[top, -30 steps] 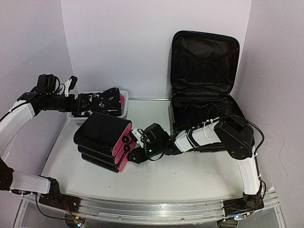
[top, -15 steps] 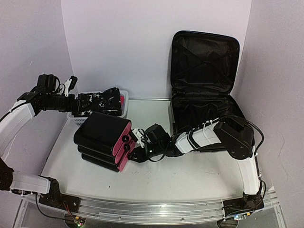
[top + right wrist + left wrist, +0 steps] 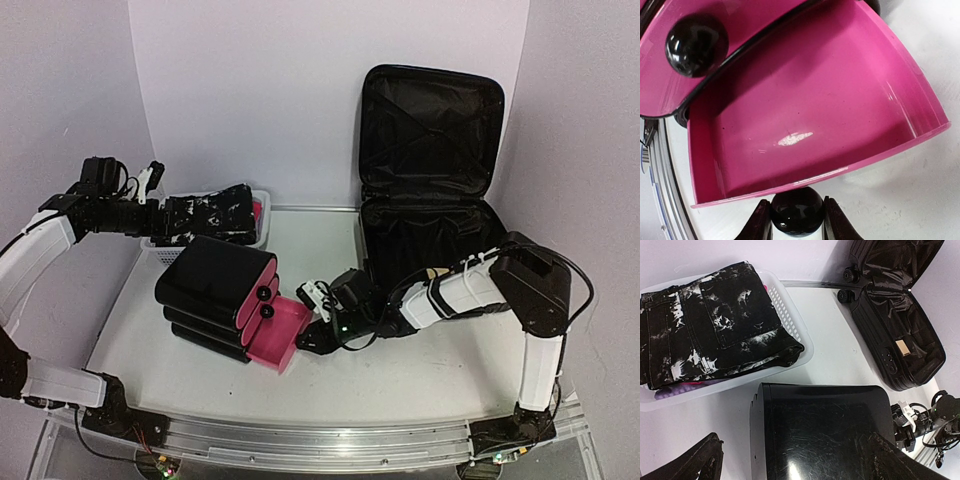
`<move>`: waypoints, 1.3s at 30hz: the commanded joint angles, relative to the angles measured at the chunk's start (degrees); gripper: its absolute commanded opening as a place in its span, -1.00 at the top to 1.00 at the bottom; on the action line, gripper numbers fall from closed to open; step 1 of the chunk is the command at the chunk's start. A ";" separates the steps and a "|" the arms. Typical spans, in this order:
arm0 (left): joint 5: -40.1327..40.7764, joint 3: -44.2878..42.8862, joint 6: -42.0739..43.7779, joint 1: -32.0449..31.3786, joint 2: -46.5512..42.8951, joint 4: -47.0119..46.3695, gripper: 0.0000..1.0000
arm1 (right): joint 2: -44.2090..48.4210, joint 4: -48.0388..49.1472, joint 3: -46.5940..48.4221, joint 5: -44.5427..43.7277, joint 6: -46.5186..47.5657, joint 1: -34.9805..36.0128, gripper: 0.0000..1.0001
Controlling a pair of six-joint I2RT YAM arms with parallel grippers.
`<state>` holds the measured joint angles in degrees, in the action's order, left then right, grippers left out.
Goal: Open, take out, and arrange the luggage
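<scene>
Luggage (image 3: 430, 140) behind right gripper (image 3: 312, 333) on knob (image 3: 796, 217)

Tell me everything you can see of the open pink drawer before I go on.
The pink drawer looks like glossy plastic: a shallow tray with a curved front wall and a faint scuff on its floor. It is empty. It is the lowest drawer of the black drawer unit, slid out toward the right arm over the white table. Its round black knob sits between the jaws of the right gripper, which are shut on it.
</scene>
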<state>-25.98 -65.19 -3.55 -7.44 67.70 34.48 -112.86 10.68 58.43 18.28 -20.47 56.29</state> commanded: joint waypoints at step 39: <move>33.13 -0.75 -16.89 -0.03 7.45 -12.57 -0.99 | 12.04 -68.02 29.65 -28.16 6.26 -31.20 -0.97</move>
<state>3.25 -61.17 -13.78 -7.44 75.61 19.62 -97.73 -43.64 79.94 -9.85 -8.84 27.49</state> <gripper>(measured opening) 0.995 0.983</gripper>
